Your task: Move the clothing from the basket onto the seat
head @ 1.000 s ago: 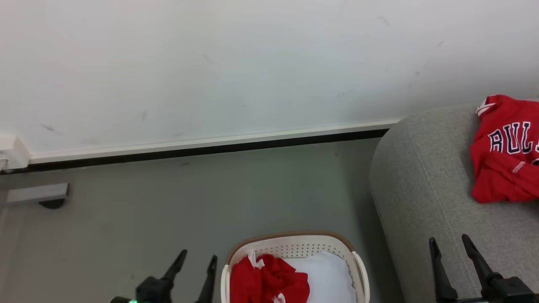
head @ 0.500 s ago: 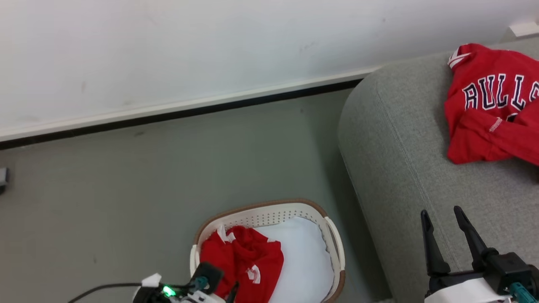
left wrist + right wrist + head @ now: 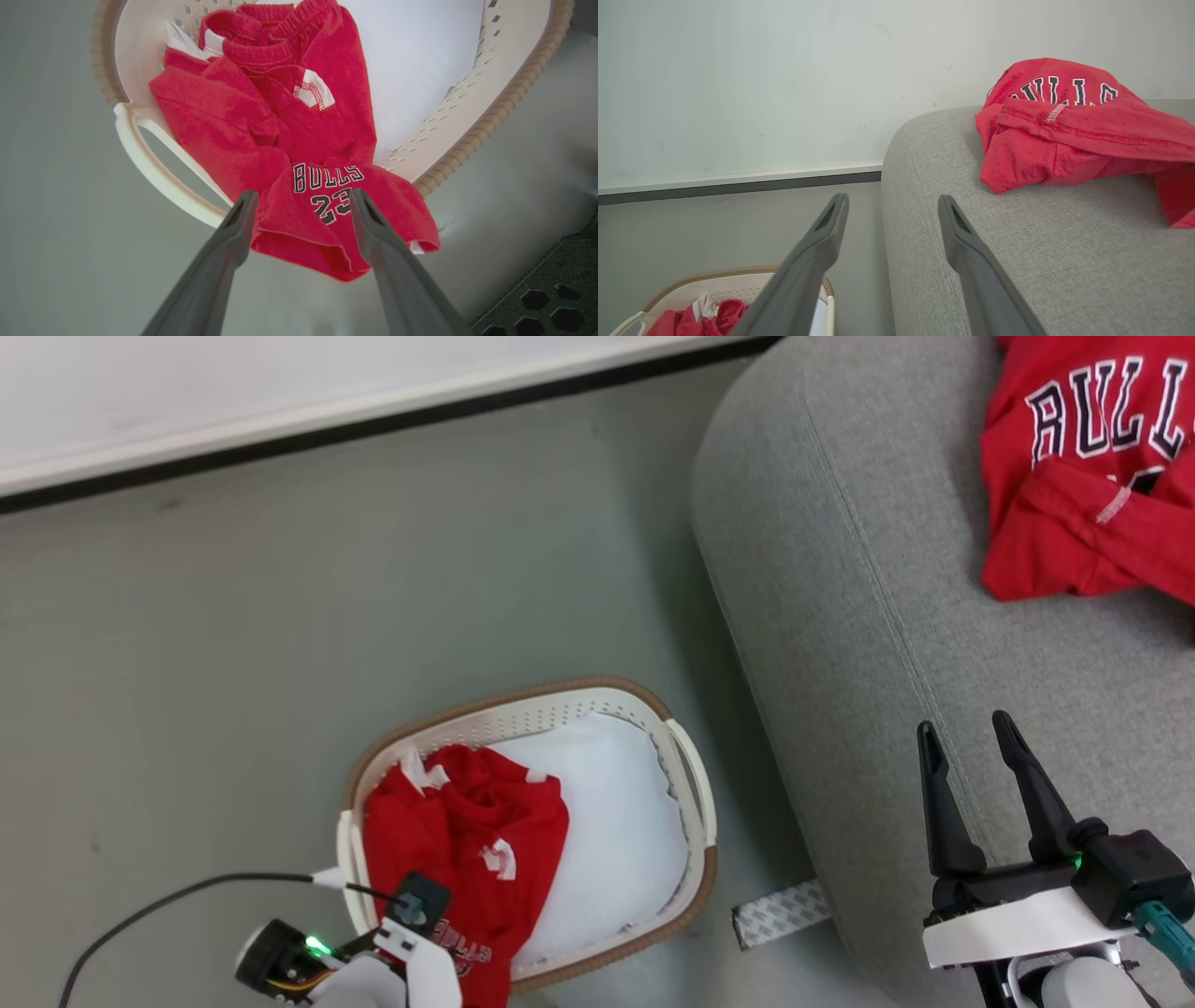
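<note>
Your left claw [image 3: 302, 193] hung with its jaws wide over the near end of the basket [image 3: 523, 695]. It straddled the lettered hem of the red garment [image 3: 289, 130] that spilled over the rim, and I judge that loose fold offered the easiest bite. Whether the fingers touched cloth, I could not tell. Your right claw [image 3: 963, 723], equally wide and empty, waited above the front edge of the seat [image 3: 840, 616]. It sat well short of the jersey [image 3: 1083, 476] already lying there, probably to stay clear of the left arm. A second before, the head camera looked higher and caught only the basket's far end. The left claw then pointed up beside the basket, and it had since swung over it. Neither garment had shifted.
</note>
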You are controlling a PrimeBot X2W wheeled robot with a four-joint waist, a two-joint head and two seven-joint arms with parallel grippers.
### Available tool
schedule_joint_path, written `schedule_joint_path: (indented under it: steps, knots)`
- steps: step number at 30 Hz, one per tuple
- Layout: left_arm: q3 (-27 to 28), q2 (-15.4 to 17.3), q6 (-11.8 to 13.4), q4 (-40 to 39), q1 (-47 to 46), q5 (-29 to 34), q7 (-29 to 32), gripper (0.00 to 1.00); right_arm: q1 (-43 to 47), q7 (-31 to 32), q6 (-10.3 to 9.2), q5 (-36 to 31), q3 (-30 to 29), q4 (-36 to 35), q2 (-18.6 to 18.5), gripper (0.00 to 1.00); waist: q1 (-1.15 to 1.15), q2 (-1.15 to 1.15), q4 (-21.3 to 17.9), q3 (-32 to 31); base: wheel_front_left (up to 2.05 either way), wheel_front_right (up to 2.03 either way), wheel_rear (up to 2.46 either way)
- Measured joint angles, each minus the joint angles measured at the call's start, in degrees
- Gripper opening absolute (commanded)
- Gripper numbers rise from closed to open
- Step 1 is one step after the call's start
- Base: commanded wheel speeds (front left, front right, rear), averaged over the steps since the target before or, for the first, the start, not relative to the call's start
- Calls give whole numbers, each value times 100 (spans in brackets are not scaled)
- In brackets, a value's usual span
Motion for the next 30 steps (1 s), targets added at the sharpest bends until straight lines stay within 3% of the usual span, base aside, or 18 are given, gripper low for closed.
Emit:
schedule_joint_path:
  steps: [13, 14, 15, 16, 24, 30]
  knots:
    - [-133, 279, 196, 708, -590, 22, 348, 100, -263, 1, 0, 245, 112, -178, 1, 100, 0, 0, -386, 744, 0, 0, 0]
    - [-131, 285, 201, 727, -613, 22, 347, 64, -275, 1, 0, 276, 108, -186, 1, 100, -1, 0, -406, 778, 0, 0, 0]
    - [-133, 283, 207, 746, -636, 21, 347, 9, -276, 0, 0, 288, 100, -191, 0, 100, -1, 0, -424, 807, 0, 0, 0]
    - [-131, 281, 188, 765, -652, 12, 346, 0, -276, 1, 0, 292, 97, -193, 0, 100, 0, 0, -437, 829, 0, 0, 0]
    - [-156, 148, 126, 853, -726, -144, 225, 0, -279, 1, 0, 366, 12, -189, 0, 100, -1, 0, -407, 778, 0, 0, 0]
    - [100, -80, -10, 693, -749, -615, -247, 0, -218, 0, 0, 257, -142, -127, 1, 100, -1, 0, -252, 468, 0, 0, 0]
